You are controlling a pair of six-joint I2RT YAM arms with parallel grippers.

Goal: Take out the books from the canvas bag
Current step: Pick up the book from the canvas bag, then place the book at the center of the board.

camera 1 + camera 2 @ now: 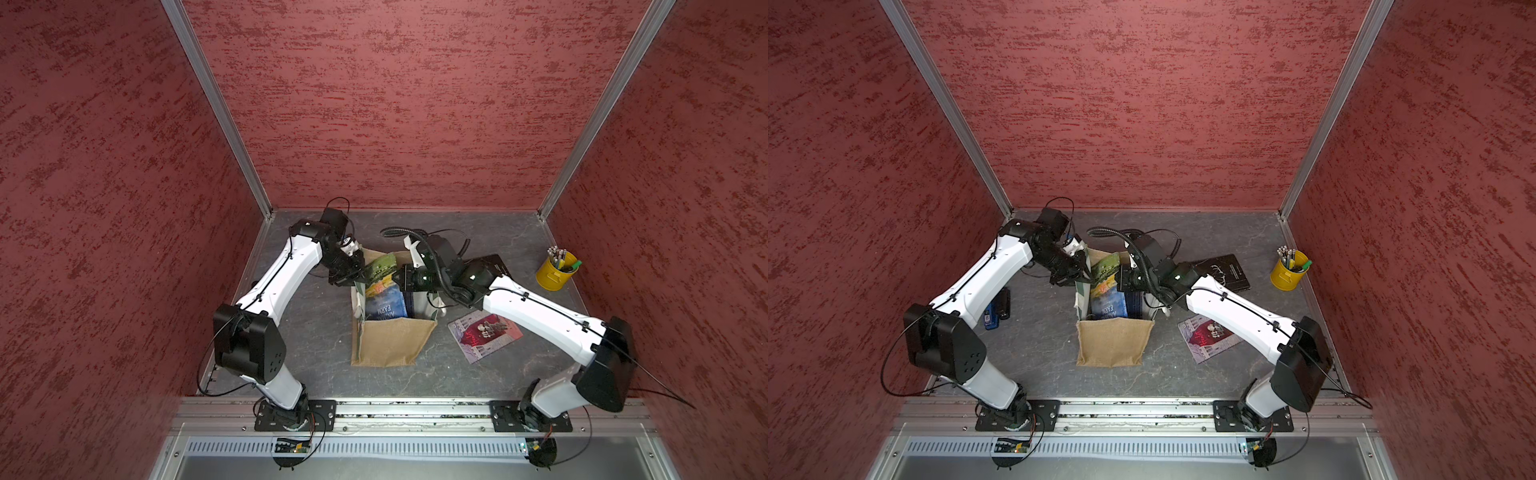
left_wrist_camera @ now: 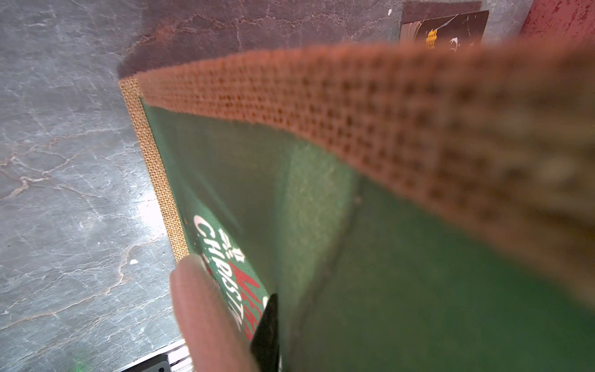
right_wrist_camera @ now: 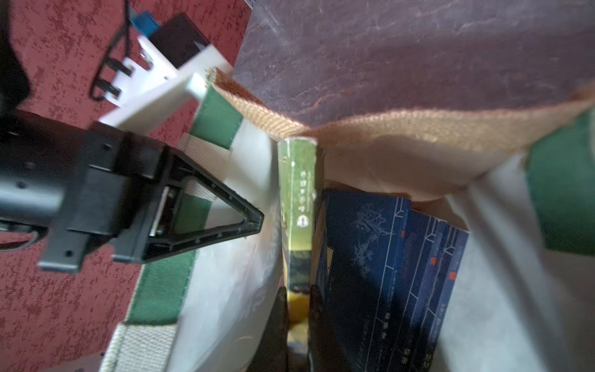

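Nearest the lens, front rail (image 1: pixel 415 409) with both arm bases, along the near edge of the worktop (image 1: pixel 316 332); left gripper (image 1: pixel 359 276), clamped on the left side panel of the canvas bag (image 1: pixel 390 345) at its far-left corner, holding the mouth open; canvas bag, upright at mid-worktop, mouth up; Animal Farm book (image 1: pixel 386 303), inside the bag, leaning on that left panel, long axis near-to-far, far end close against the bag's far burlap panel, spine turned upward; right gripper (image 3: pixel 297 302), clenched across that spine toward its far end, hence the arm in charge; exit judged straight up, the book being hemmed left, far and right; navy books (image 3: pixel 386 273), in the bag, just right of the Animal Farm book; pink-red book (image 1: pixel 484 334), flat on the worktop right of the bag; black book (image 1: pixel 1225 272), flat, farther back, partly under the right arm; pencil cup (image 1: pixel 555 272), by the right edge; open room, bare worktop toward the near-right corner.
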